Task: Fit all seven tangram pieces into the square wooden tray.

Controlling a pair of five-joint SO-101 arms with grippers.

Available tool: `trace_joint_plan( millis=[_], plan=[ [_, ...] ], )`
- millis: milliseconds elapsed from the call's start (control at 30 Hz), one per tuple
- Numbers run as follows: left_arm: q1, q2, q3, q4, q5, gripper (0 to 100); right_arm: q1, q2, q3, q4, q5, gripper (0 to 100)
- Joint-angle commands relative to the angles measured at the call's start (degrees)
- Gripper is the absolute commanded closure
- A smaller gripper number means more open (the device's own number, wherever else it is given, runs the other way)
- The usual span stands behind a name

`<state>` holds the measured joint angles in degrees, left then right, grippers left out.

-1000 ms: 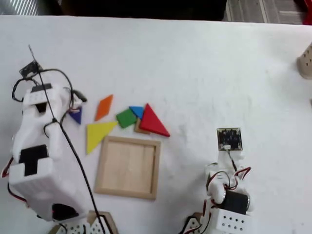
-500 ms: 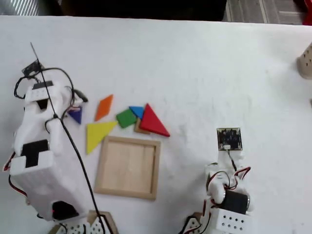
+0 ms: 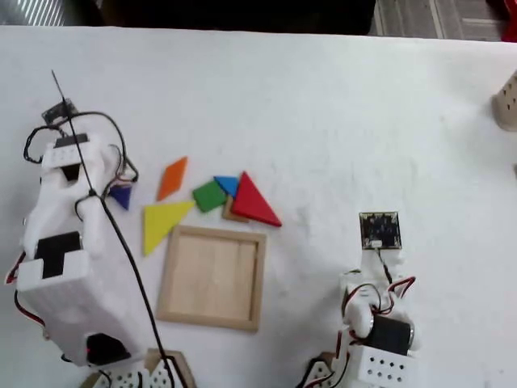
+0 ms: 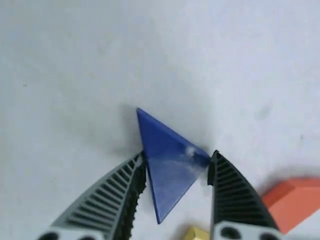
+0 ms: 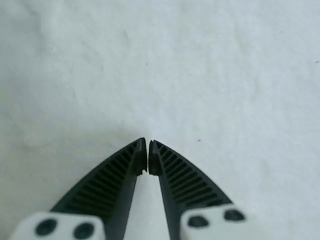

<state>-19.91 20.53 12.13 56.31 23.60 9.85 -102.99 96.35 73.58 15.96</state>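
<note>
- We see our left gripper (image 4: pixel 177 162) pressed on the blue triangle (image 4: pixel 167 150), one ribbed finger (image 4: pixel 125 190) touching each side.
- White table (image 4: pixel 75 60) lies beneath.
- An orange piece (image 4: pixel 292 200) sits near one finger; a yellow corner (image 4: pixel 195 234) shows between them.

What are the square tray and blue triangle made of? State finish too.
The square tray: apparently bare pale wood, matte, faint grain visible. The blue triangle: probably painted wood, though plastic is possible; flat solid colour, slight sheen, small scuff.
</note>
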Motion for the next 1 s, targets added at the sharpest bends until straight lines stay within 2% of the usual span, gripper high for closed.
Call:
trace_joint_plan(
  millis=[0, 300, 567, 967],
  plan=[
    [2.1, -0.4, -2.7, 0.6, -0.8, 79, 0.7, -0.2, 0.1, -0.9, 0.6, 98.1],
    [3.1, -0.7, -2.6, 0.6, -0.8, 79, 0.7, -0.2, 0.1, -0.9, 0.6, 98.1],
    [7.2, -2.2, -3.3, 6.1, -1.0, 79, 0.7, -0.2, 0.1, -0.9, 0.6, 98.1],
    [7.3, -13.4, -2.9, 11.8, -4.5, 79, 0.7, -0.2, 0.1, -0.9, 0.6, 98.1]
  ],
)
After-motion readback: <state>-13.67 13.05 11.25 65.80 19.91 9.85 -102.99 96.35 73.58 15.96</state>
